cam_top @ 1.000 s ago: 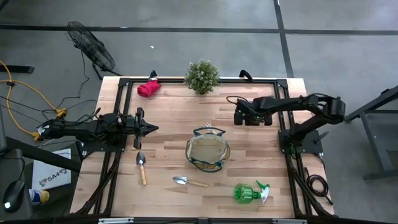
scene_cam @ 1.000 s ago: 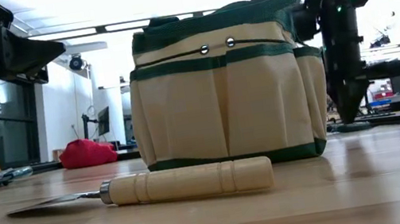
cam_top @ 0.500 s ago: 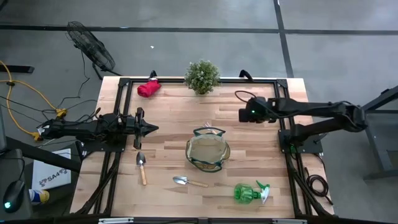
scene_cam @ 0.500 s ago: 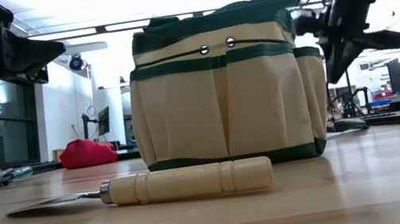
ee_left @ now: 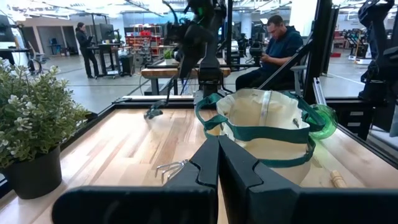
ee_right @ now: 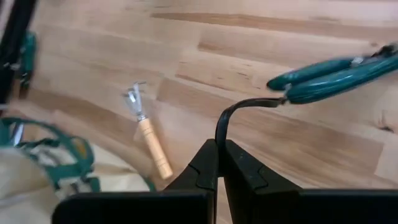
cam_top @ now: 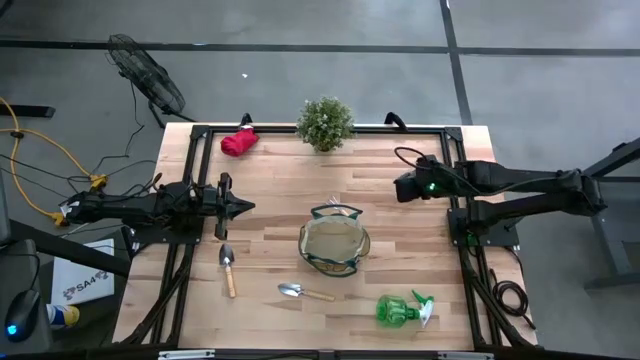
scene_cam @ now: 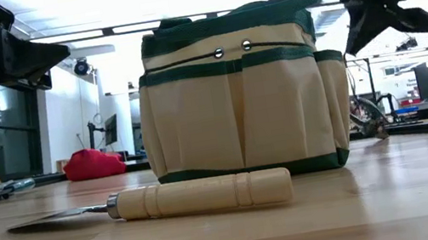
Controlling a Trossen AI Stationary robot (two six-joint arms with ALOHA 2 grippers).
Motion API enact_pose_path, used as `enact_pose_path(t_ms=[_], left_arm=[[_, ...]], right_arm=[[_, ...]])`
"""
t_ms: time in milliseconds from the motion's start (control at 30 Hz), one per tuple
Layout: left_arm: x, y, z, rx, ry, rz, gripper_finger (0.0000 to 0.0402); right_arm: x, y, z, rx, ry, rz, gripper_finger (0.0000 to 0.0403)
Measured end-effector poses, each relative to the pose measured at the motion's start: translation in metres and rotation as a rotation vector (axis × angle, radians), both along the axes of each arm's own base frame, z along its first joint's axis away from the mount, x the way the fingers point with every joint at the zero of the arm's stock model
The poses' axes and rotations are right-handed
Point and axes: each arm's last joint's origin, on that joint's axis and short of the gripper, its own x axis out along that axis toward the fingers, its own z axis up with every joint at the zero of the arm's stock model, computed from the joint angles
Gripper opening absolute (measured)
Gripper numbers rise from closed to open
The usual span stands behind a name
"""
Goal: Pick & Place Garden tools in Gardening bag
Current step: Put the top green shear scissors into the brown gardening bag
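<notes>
Nothing can be seen inside the gardening bag (cam_top: 306, 243), so the job looks to be at the carrying of a first tool. The right tool (ee_right: 219, 147) hangs above the right side of the worktop (cam_top: 280, 180), its dark fingers closed on the black strap of the pruning shears, and the shears (ee_right: 329, 71) hang in the air from its tips. The next move would call for spreading the fingers, coming down over the slim, curved, grey-green handles and pinching them across their narrow width, since smooth coated handles could slip. The left tool (cam_top: 245, 207) waits at the left, also closed but empty, pointing towards the bag. The bag stands upright mid-worktop: soft tan fabric, dark green trim, loop handles, outer pockets and an open round mouth. A small pronged hand fork (ee_right: 149, 140) with a pale wooden handle lies beside its far side. One metal trowel (cam_top: 228, 268) lies near left, a second trowel (cam_top: 303, 292) in front of the bag, both with turned wooden handles. The translucent green spray bottle (cam_top: 398, 310) lies near right, and the soft red glove bundle (cam_top: 238, 142) at the far left.
</notes>
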Motion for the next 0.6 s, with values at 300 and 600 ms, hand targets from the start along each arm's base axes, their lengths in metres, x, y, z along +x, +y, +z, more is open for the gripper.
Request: enact_pose_path(t_ms=[300, 600], left_arm=[[0.0, 0.0, 0.0, 0.0, 0.0, 0.0, 0.0], [0.0, 0.0, 0.0, 0.0, 0.0, 0.0, 0.0]], right_arm=[[-0.002, 0.014, 0.044, -0.149, -0.085, 0.142, 0.0004], [-0.006, 0.025, 0.079, -0.24, -0.145, 0.246, 0.0004]])
